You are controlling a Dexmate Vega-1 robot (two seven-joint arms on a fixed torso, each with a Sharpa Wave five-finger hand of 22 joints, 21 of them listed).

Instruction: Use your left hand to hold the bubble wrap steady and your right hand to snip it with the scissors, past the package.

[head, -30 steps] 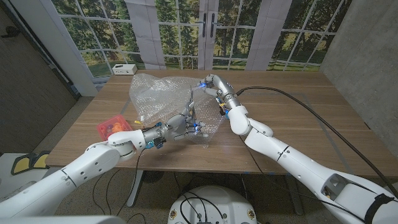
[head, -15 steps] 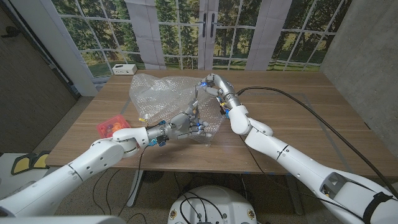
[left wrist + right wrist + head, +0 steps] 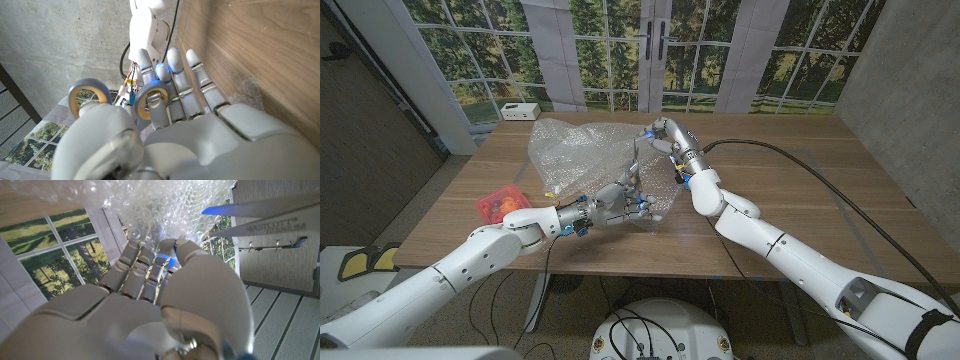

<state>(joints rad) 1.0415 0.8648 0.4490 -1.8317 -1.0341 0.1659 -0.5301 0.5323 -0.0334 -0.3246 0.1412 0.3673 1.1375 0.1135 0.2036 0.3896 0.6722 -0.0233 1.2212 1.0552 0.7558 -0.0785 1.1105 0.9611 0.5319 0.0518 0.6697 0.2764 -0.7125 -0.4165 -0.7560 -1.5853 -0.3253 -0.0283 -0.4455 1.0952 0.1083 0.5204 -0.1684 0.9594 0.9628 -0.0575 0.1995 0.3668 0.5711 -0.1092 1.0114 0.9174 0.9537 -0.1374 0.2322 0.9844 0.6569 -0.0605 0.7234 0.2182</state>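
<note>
A clear sheet of bubble wrap [image 3: 575,150] lies crumpled across the middle of the wooden table [image 3: 790,190]. My left hand [image 3: 622,201] is held above the sheet's near right edge, its fingers [image 3: 172,82] stretched out over the wood, with a bit of wrap [image 3: 250,90] beside the palm. My left hand grips the scissors [image 3: 636,160] above the wrap, blades pointing toward the right hand, which pinches the wrap. In the right wrist view the silver blades [image 3: 260,216] stand slightly apart beside the bubble wrap [image 3: 165,205]. I cannot make out a package under the wrap.
A red and orange object [image 3: 500,203] sits near the table's left edge. A small white box [image 3: 519,111] stands at the far left corner. A black cable [image 3: 800,165] runs over the right half of the table. Windows and a door lie behind.
My left hand has barely moved. The scissors are still in the left hand.
</note>
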